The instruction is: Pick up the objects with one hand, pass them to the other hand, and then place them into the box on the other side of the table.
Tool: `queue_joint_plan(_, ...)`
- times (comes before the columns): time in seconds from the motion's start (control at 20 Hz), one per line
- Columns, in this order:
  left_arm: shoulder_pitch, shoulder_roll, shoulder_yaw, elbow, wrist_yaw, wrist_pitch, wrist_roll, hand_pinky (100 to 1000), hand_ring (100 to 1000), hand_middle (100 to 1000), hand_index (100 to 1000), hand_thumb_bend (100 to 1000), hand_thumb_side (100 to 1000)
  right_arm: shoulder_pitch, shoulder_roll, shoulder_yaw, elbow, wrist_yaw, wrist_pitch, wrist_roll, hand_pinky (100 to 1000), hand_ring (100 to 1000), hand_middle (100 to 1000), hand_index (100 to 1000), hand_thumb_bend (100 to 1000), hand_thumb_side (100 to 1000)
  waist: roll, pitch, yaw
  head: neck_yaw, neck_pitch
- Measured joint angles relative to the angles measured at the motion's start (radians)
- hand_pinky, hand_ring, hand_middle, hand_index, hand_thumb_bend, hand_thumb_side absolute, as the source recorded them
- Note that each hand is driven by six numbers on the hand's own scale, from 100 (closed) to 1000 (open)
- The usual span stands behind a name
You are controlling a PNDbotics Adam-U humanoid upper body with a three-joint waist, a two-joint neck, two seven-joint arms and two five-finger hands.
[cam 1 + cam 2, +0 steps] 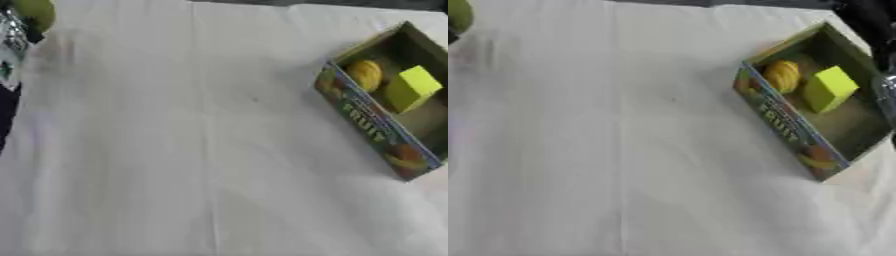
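A white cloth (201,150) covers the table, creased and bare across the middle. At its right side lies the open fruit-printed box (785,125), set askew, holding a yellow-green block (829,89) and a yellow-orange croissant (782,75) just beside it. At the upper left corner the left hand (12,37) shows beneath a green fruit (35,12); whether its fingers grip it I cannot tell. A dark right arm (877,25) hangs over the box's far corner.

A matt white cloth (175,150) with soft creases covers the table. On it the box (785,125) looks like printed cardboard, its outer wall faintly glossy (fruit pictures and lettering), its inside dull brown. Inside it, the yellow-green block (829,89) looks smooth and matt.
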Motion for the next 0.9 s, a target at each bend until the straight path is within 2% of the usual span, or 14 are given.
queue_joint_plan(0.3,0.001,0.026,-0.080,-0.075,0.027,-0.090,-0.037,436,471,423,539,100,100,0.012,0.000,0.000,0.006,-0.006,-0.002,0.002,924,693,660,879,100,589,0.000,-0.002,0.018,-0.022,0.000)
queue_joint_plan(0.45,0.017,0.049,-0.124,-0.138,0.052,-0.135,-0.082,445,474,431,542,100,100,0.019,0.000,0.000,0.007,-0.007,-0.003,0.002,925,694,660,879,100,589,0.000,-0.018,0.026,-0.028,0.000)
queue_joint_plan(0.6,0.047,0.079,-0.175,-0.214,0.094,-0.182,-0.133,461,481,479,547,100,100,0.026,0.000,0.000,0.007,-0.013,-0.003,0.001,926,694,661,879,100,589,0.001,-0.032,0.037,-0.036,-0.002)
queue_joint_plan(0.9,0.110,0.119,-0.257,-0.362,0.193,-0.249,-0.235,457,481,497,548,100,100,0.031,0.000,-0.001,0.007,-0.022,-0.005,-0.001,926,696,661,879,100,588,0.007,-0.047,0.047,-0.050,-0.035)
